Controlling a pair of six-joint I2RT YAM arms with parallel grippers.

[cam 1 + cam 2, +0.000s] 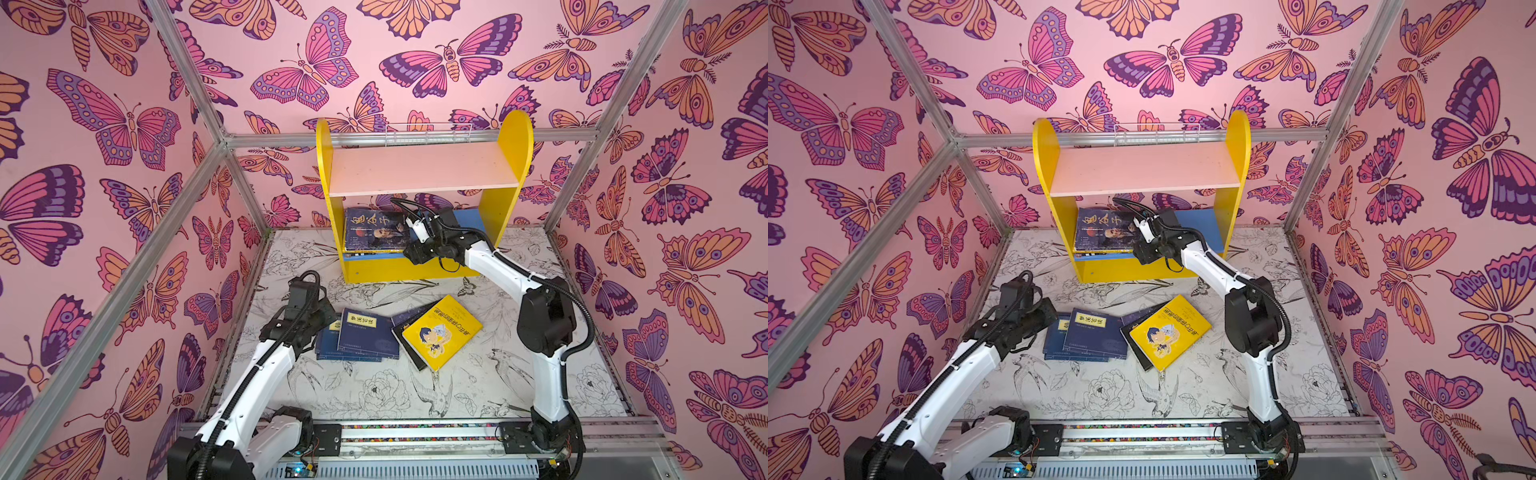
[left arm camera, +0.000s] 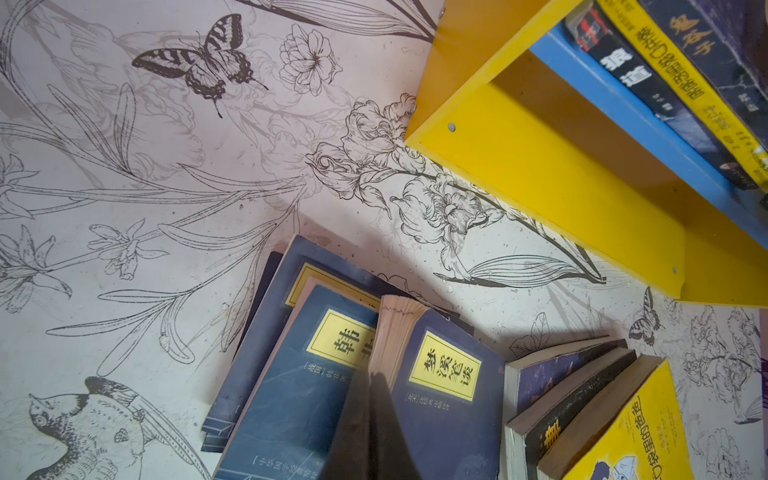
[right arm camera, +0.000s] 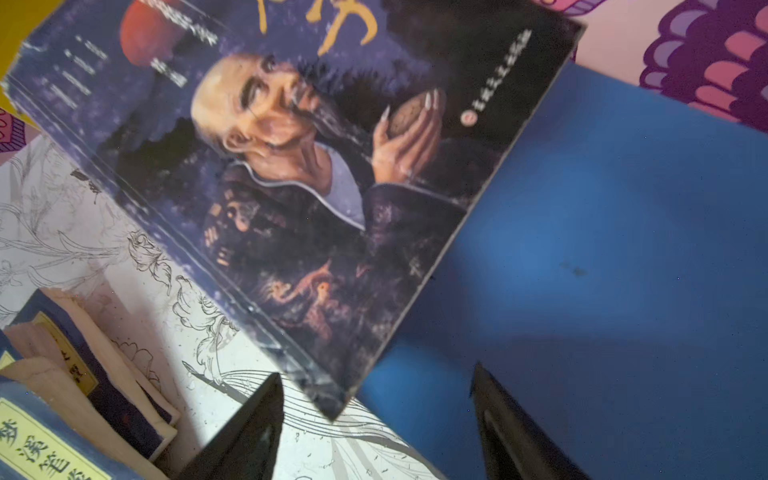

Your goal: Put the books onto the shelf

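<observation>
Right gripper [image 3: 374, 428] gapes, released, beside the dark face-and-calligraphy book [image 1: 376, 228] at centre frame — lying flat (slightly scuffed) on the shelf [image 1: 505, 203] — left claw clenched.

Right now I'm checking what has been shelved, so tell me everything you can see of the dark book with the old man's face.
The dark book with the old man's face is a thin, worn paperback: purple-black cover, gold calligraphy, a bald man holding a round object. It lies flat, cover up, atop a small stack on the shelf's blue lower board, at its left end. The open right gripper sits by its corner, apart from it.
</observation>
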